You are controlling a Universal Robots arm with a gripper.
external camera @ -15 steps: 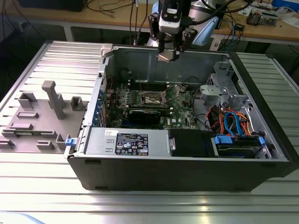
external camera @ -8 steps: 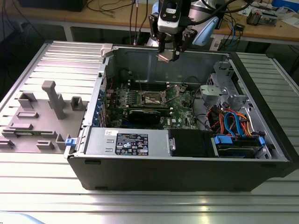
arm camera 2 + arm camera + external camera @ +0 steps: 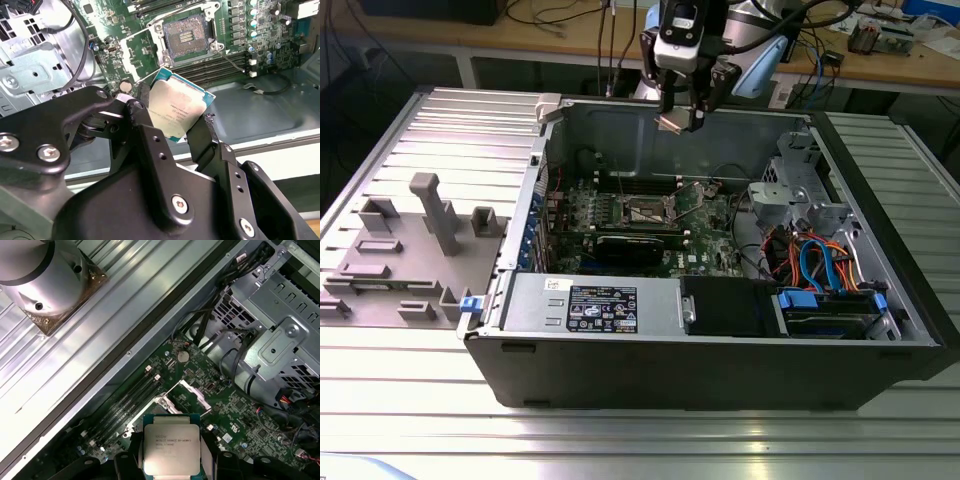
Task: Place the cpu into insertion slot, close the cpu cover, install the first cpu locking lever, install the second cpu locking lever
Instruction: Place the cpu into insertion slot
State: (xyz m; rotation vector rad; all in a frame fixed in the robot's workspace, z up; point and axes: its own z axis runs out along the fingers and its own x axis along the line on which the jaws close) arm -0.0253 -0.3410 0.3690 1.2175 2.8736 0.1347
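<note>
1. At the fingertips of the gripper [image 3: 174,112], the cpu [image 3: 176,107] is pinched by two opposite edges. The black fingers [image 3: 141,111] press only on its rim, which I judge keeps both its metal top and its contact side free of pressure.
2. Its silver top faces back toward the wrist, so the contact side looks down at the board [image 3: 270,55], the way it would have to meet a socket. It is close to square, so it has no marked long axis. In the exterior view its flat plane sits a little tilted.
3. Below it and well apart, the slot [image 3: 185,37] lies dark and bare, with nothing seated in it. In both wrist views the cpu's edges look turned against the slot's edges, though the viewing angle may account for some of that.
4. Just beside the slot, the cover [image 3: 194,392] stands swung up on its hinge, which leaves the opening free from above.
5. Farther off, in the exterior view, the gripper hangs by the far wall of the case [image 3: 610,130], high over the board. The memory slots [image 3: 640,183] lie between that wall and the slot, and a drive cage [image 3: 800,190] stands at the exterior view's right.
</note>
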